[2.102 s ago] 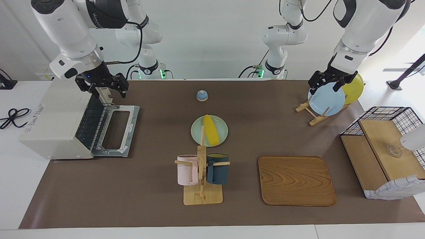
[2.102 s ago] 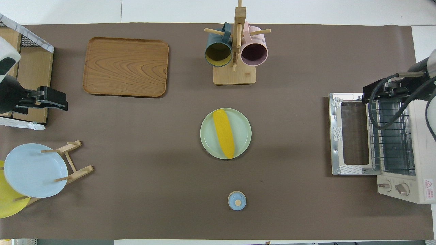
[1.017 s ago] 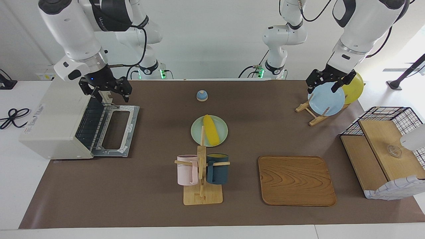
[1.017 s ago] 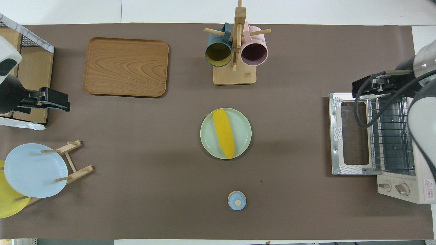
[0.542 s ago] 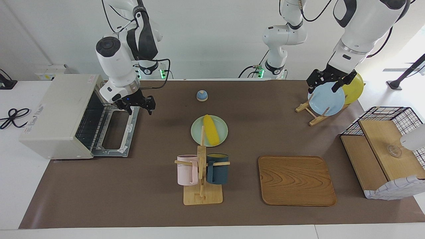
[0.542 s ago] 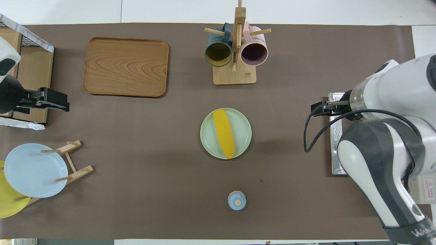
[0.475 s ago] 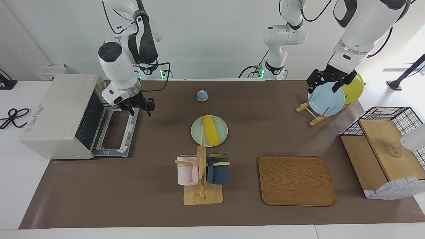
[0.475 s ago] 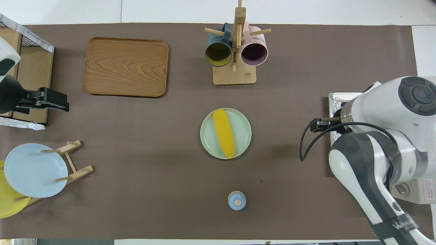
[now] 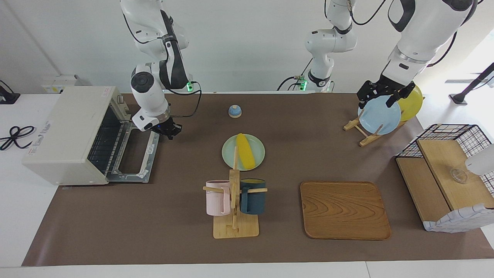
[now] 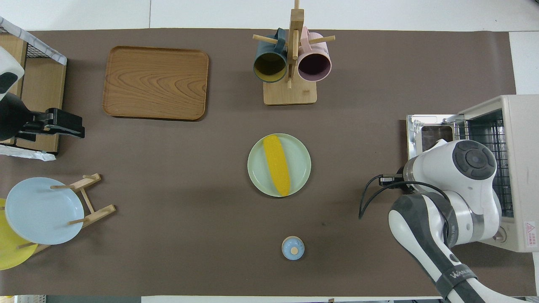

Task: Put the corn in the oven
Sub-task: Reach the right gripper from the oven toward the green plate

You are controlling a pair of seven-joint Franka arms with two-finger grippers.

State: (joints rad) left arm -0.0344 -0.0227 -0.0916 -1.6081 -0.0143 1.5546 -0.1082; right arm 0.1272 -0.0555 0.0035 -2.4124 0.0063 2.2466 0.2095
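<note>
in the overhead view the right arm [image 10: 454,202] covers much of the oven [image 10: 520,126] and its lowered door. the yellow plate [image 10: 8,252] is cut by the picture's edge, half hidden under the blue plate [image 10: 42,210].

Robotics lab, dressed as a mock kitchen. Two white robot arms [image 9: 154,77] bolted at one edge of a white surface [image 9: 23,216] covered by a brown mat [image 9: 154,231]. Bare white wall, loose cables [image 9: 13,135], green status lights at the arm bases. Kitchen props laid out on the mat: toaster oven [image 9: 65,135], mug tree [image 9: 234,200], plate rack [image 9: 362,131], wooden tray [image 9: 343,210].
</note>
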